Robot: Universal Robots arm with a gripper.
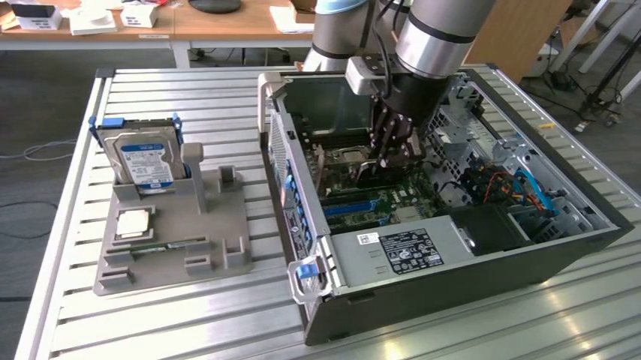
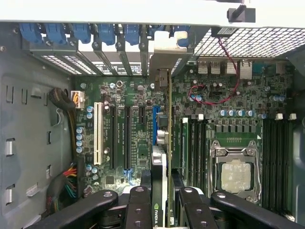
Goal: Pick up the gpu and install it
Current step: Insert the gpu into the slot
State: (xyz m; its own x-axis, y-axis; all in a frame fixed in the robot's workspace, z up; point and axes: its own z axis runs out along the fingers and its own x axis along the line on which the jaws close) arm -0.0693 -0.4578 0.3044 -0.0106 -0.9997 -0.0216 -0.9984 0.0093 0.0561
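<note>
Gpu [image 2: 158, 191] edge-on, clamped between jaws, inside open computer case [image 1: 440, 289]

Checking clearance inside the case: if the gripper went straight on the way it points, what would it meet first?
The gripper is shut on the gpu, which leads. The card would probably meet the blue slot on the motherboard first; the remaining depth is unclear.

Slatted metal table [image 1: 150, 322], grey fixture [image 1: 215, 225], open computer case [image 1: 451, 277]

One gpu [image 2: 159, 183], one hard drive [image 1: 145, 159], one processor chip [image 1: 133, 223], one memory stick [image 1: 150, 248], one grey holder [image 1: 215, 225] and one computer case [image 1: 451, 294] are being counted.
</note>
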